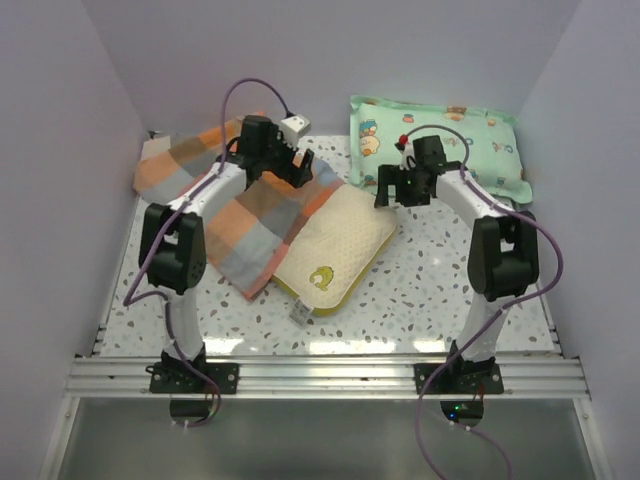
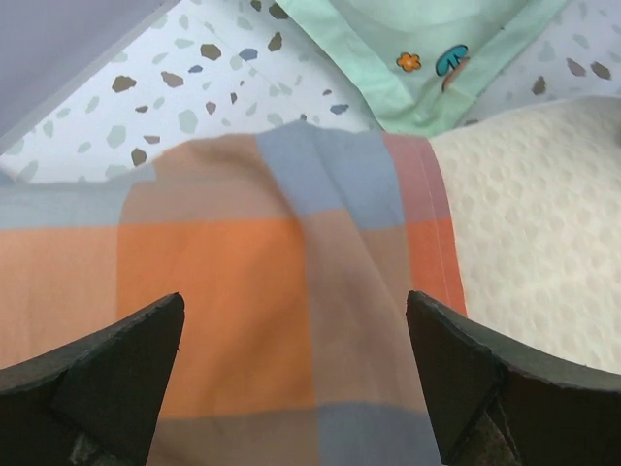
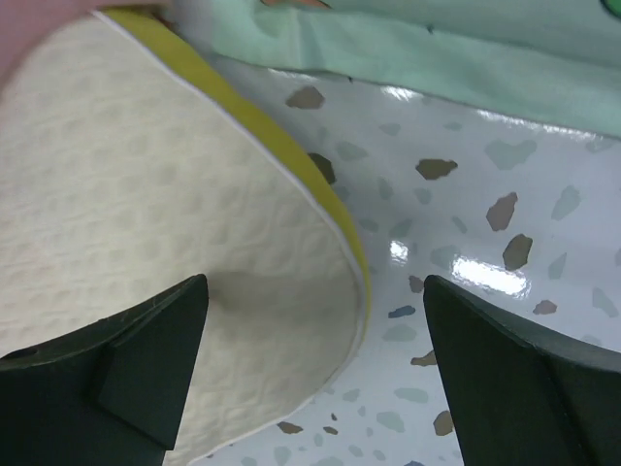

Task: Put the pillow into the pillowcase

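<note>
The cream-yellow quilted pillow [image 1: 335,248] lies on the table in the middle, its small logo near the front corner. It also shows in the right wrist view [image 3: 155,214] and the left wrist view [image 2: 543,243]. The plaid pillowcase [image 1: 240,215] lies to its left, its right edge against the pillow; it fills the left wrist view [image 2: 281,291]. My left gripper [image 1: 290,165] is open above the pillowcase's far right edge [image 2: 294,320]. My right gripper [image 1: 400,188] is open just above the pillow's far right corner [image 3: 315,311], one finger over the pillow, one over bare table.
A mint-green cartoon-print pillow [image 1: 440,140] lies at the back right, just behind my right gripper; it shows in the left wrist view [image 2: 417,68] and the right wrist view [image 3: 437,49]. Purple walls enclose the speckled table [image 1: 430,290]. An aluminium rail [image 1: 320,375] runs along the front.
</note>
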`<state>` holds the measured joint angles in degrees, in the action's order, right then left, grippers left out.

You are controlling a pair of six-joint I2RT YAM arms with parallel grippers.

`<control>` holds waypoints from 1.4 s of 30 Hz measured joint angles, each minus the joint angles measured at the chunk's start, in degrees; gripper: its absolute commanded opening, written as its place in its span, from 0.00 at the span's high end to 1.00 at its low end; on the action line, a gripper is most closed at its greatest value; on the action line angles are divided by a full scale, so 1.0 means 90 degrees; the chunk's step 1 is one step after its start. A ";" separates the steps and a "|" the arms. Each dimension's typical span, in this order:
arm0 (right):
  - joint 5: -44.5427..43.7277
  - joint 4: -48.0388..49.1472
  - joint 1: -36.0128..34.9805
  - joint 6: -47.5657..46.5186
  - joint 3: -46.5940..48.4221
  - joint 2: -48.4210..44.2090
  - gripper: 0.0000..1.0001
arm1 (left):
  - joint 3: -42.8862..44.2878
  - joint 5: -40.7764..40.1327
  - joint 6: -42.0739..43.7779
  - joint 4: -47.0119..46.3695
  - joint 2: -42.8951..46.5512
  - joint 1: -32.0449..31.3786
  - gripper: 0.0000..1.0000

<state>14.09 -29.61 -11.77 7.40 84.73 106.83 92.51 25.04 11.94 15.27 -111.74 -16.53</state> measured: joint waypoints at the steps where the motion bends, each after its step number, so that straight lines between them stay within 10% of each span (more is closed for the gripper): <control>1: -0.0015 -0.0002 0.0107 0.0000 -0.0058 0.0146 0.04 | 0.0124 -0.0209 -0.0134 -0.0160 -0.0206 -0.0134 0.00; 13: 0.1302 0.0362 0.0107 0.0223 -0.0578 0.0738 0.27 | 0.2178 -0.1700 -0.0561 -0.0486 -0.2079 -0.1134 0.00; 21: 0.2042 0.0452 0.0087 0.0233 -0.1098 0.0537 0.16 | 0.2106 -0.1838 -0.0165 0.0216 -0.2285 -0.1297 0.02; 26: 0.2363 0.0503 0.0002 0.0296 -0.1260 0.0527 0.34 | 0.1933 -0.2370 -0.0097 0.0532 -0.2310 -0.1353 0.44; 31: 0.2703 0.0702 -0.0046 0.0415 -0.1379 0.0527 0.92 | 0.2759 -0.2873 -0.0129 0.0979 -0.2841 -0.1375 1.00; 42: 0.2878 0.1304 -0.0078 0.1098 -0.1695 0.0410 1.00 | 0.1795 -0.0816 -0.0554 0.1001 -0.2079 -0.1688 1.00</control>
<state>39.99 -17.87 -12.47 17.28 69.47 110.52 108.66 17.69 6.96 24.27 -130.45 -31.73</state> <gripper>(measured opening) 0.059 0.012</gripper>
